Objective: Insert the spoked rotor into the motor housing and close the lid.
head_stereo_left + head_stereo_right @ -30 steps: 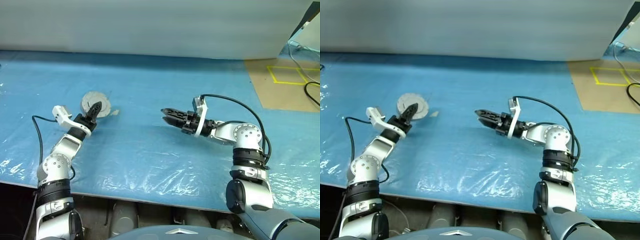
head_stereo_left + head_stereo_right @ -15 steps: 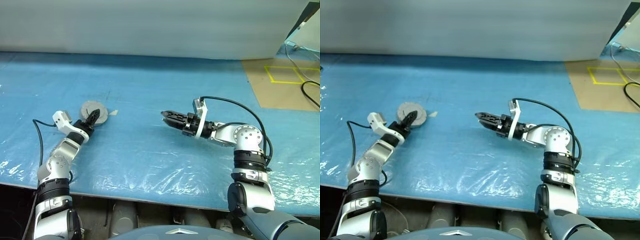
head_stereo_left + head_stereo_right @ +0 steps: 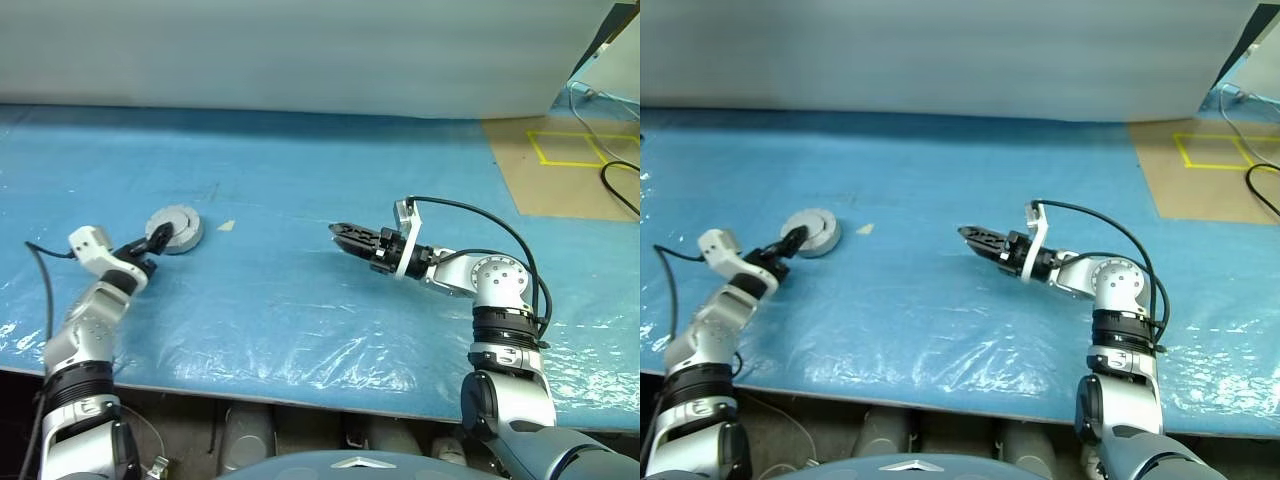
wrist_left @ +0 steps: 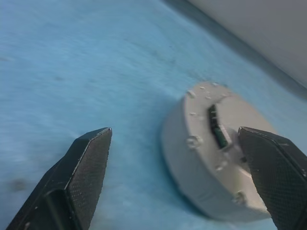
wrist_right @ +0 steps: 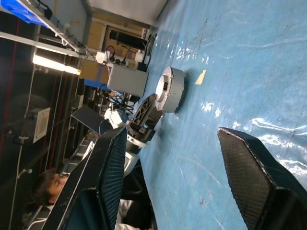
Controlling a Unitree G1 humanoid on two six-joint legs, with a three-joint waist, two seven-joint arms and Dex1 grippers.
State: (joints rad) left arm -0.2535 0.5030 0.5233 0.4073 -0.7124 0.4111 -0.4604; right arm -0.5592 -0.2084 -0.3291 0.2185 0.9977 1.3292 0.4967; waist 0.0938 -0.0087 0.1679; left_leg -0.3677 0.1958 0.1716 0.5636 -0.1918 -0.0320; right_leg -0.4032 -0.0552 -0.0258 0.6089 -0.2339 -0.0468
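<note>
The motor housing [image 3: 174, 229] lies flat on the blue sheet at the left as a closed round grey puck. The lid [image 4: 230, 125] sits on top of it, plain grey face up. The spoked rotor is hidden. My left gripper [image 3: 153, 242] is open at the housing, with its black fingers [image 4: 81, 177] spread on either side of the puck in the left wrist view. My right gripper [image 3: 340, 232] hovers open over the middle of the sheet, pointing left with nothing between its fingers [image 5: 249, 177]. The housing [image 5: 170, 89] stands far ahead of it.
A small tan scrap [image 3: 226, 225] lies right of the housing. A brown board with yellow tape [image 3: 570, 160] and cables sits at the back right. A pale wall [image 3: 300, 50] bounds the far side. A person [image 5: 48, 187] shows beyond the table's left end.
My left gripper has opened and moved to the left, still at the housing, which now lies flat. The right arm has kept still.
</note>
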